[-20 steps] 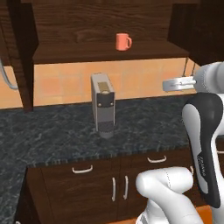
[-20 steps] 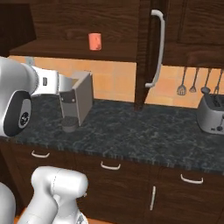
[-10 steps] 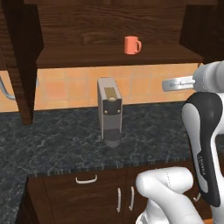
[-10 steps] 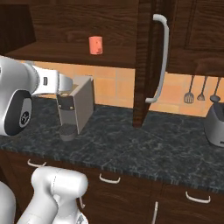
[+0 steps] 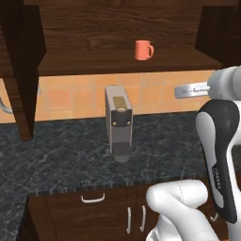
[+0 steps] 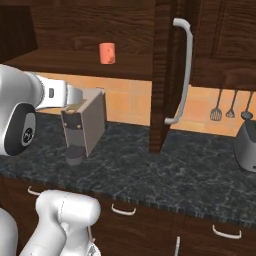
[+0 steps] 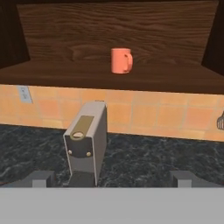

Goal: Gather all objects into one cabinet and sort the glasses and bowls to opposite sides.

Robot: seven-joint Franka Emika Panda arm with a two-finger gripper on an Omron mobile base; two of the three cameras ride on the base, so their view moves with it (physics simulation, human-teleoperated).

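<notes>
Low in the hand view, two-finger gripper [image 7: 112, 178] spread wide with nothing between its dark tips, grey box-shaped coffee machine [image 7: 86, 143] at lower centre on black speckled stone counter [image 7: 144, 161], salmon-orange handled mug [image 7: 120, 60] at upper centre on dark brown wooden open shelf [image 7: 65, 72], orange tiled wall [image 7: 153, 114] behind.

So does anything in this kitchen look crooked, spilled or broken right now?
Nothing stands out. The salmon mug stands upright on the open wooden shelf, the coffee machine sits square on the dark counter, and no spill shows.
</notes>
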